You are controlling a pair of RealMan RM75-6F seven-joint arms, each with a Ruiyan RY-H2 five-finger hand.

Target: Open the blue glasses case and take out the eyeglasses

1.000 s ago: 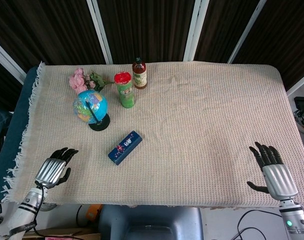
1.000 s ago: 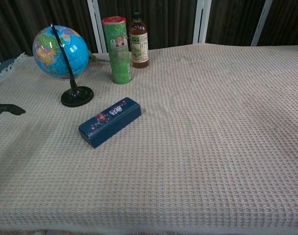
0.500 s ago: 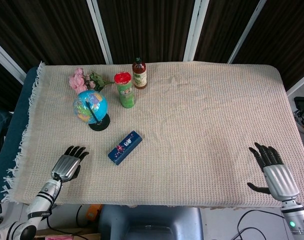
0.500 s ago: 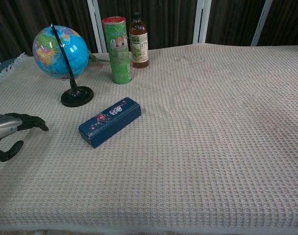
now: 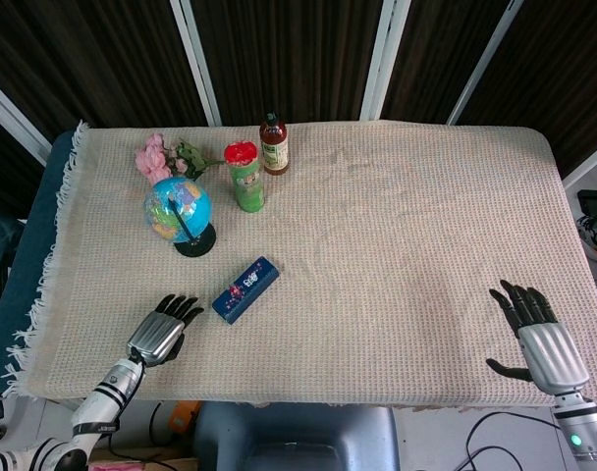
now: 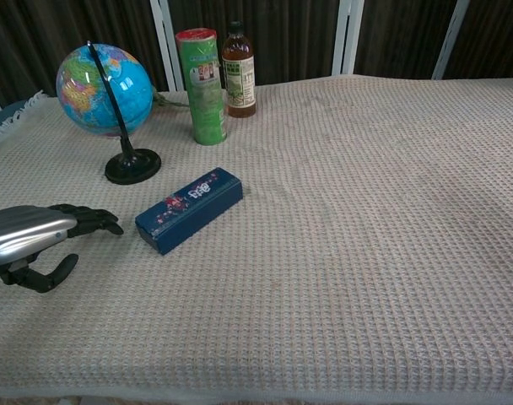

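Note:
The blue glasses case [image 5: 245,288] [image 6: 190,209] lies closed on the beige cloth, slanted, with a floral print on its lid. My left hand [image 5: 163,331] [image 6: 39,241] hovers just to its left, fingers spread and pointing toward the case, a small gap from its near end, holding nothing. My right hand [image 5: 536,338] is held open above the table's near right edge, far from the case, and shows only in the head view. The eyeglasses are out of sight.
A globe on a black stand [image 5: 180,212] [image 6: 105,93] is behind the case to the left. A green can [image 5: 245,176] [image 6: 202,74], a brown bottle [image 5: 273,144] [image 6: 239,70] and pink flowers [image 5: 159,156] stand further back. The cloth's fringe [image 5: 45,275] hangs over the left edge.
My left hand has moved right across the near part of the table, closing in on the case. The case and my right hand have not moved.

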